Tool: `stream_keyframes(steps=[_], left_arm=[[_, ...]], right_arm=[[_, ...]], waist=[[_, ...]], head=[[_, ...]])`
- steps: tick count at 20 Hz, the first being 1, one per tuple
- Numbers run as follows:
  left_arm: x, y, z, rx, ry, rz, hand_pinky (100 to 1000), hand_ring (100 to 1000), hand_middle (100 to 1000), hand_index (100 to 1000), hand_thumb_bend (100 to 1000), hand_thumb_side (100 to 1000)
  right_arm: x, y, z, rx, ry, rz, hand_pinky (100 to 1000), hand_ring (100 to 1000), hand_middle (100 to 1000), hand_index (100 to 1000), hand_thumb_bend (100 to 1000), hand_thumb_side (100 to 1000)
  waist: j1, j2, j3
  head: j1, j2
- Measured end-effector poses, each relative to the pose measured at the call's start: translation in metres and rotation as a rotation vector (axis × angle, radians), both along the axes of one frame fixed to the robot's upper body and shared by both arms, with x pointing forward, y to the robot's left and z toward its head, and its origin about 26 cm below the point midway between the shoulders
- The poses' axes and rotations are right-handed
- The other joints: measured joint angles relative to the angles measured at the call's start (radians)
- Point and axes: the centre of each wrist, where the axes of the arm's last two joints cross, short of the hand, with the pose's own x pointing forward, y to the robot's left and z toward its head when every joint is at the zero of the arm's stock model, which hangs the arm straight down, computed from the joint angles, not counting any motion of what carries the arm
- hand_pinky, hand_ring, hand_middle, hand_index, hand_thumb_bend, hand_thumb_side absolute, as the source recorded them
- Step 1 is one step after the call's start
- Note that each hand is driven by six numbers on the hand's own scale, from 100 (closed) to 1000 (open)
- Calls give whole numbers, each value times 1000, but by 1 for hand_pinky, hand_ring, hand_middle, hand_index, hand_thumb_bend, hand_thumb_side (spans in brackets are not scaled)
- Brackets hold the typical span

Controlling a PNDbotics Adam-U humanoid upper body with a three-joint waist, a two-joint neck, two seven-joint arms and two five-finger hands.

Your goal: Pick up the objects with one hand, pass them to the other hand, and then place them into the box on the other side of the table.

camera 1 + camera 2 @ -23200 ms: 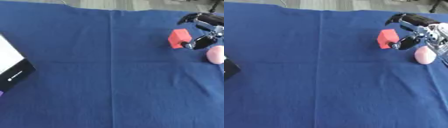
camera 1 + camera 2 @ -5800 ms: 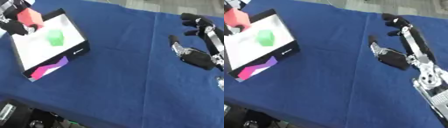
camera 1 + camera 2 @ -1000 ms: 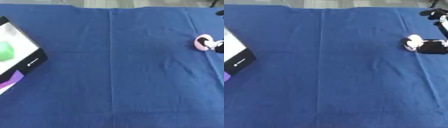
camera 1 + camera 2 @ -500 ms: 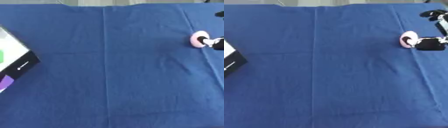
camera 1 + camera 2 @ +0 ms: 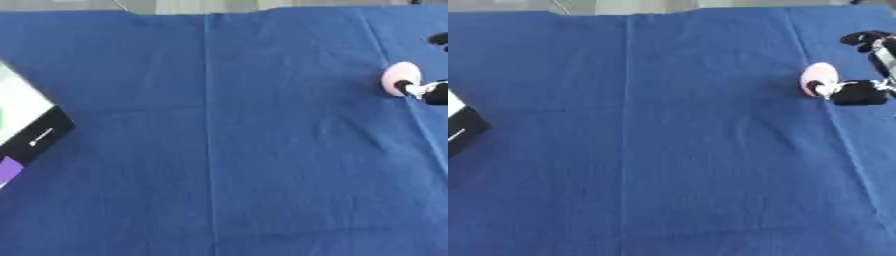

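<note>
At the table's right edge the robot's right hand reaches in from the side, only partly in view: one black digit lies low and level, its black tip touching the right side of a pink egg-shaped object, while another black fingertip curls in higher up near the top right corner, apart from the object. The hand is not closed round the pink object but merely touching it. The pink object sits on the blue cloth covering the table, well to the right of the cloth's long lengthwise crease. Far across on the left edge lies the box, tilted, with a white inside, a black wall and a purple corner; a sliver of green shows at its very edge. The left hand does not show in either view.
</note>
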Motion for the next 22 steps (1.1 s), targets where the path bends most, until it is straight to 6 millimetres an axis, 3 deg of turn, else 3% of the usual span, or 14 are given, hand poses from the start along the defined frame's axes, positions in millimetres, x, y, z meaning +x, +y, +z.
stream_keyframes(steps=[8,19,22], left_arm=[[-1,-1,1,-3,-7,-3,863,663,649,737,222,442],[-2,-2,2,-6,-11,-2,864,664,648,733,222,446],[-2,-3,2,-7,-11,-1,865,664,648,732,223,446]], right_arm=[[3,-11,-3,10,7,-46,853,874,839,851,424,205],[4,-24,-9,19,30,-104,854,876,842,852,376,202],[4,-25,-9,19,31,-102,856,877,845,855,399,213]], waist=[[3,8,4],[6,23,9],[7,28,10]], head=[[-7,-9],[-12,-15],[-17,-17]])
